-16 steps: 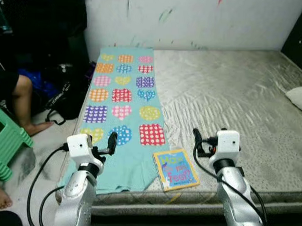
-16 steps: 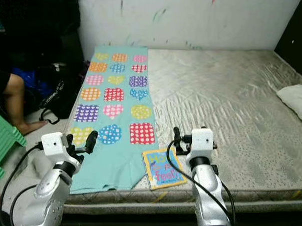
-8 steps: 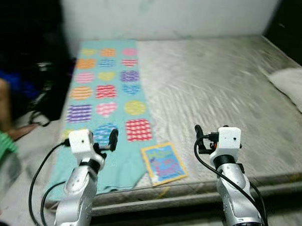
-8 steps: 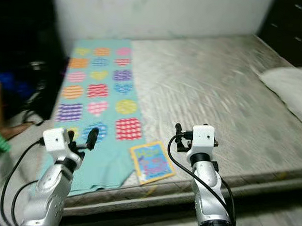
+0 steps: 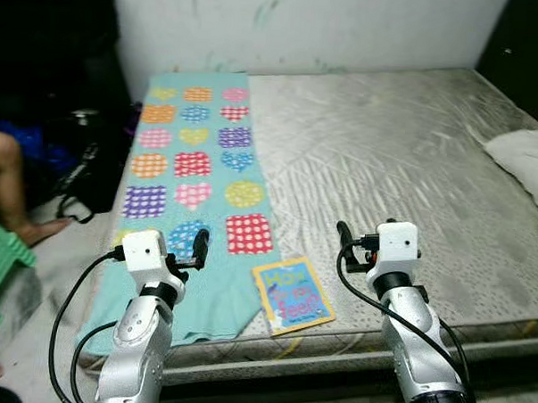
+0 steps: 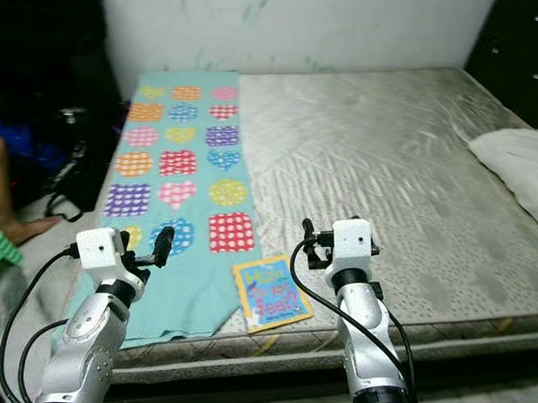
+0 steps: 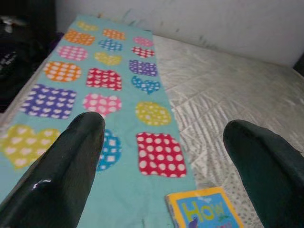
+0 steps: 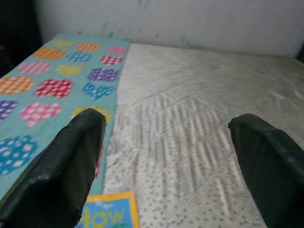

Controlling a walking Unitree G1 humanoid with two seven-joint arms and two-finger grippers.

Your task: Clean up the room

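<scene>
Left eye view, book (image 5: 293, 294) on mattress (image 5: 413, 163)

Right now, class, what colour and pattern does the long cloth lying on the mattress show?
The cloth is turquoise with multicoloured spotted and checked hearts; clearest in the left eye view.

Both silver arms are raised in front of the body, forearms angled up and forward, roughly parallel with a wide gap between them. Left pincer (image 5: 198, 248) sits out at the end of the left arm, its white wrist block just behind it, and a black cable loops down off the wrist along the forearm. Its two black fingers (image 7: 61, 175) are spread wide apart with nothing between them. Right pincer (image 5: 342, 235) is at about the same height, slightly further forward, with the same white block and trailing black cable. Its fingers (image 8: 59, 164) are spread wide too, gripping nothing.
</scene>
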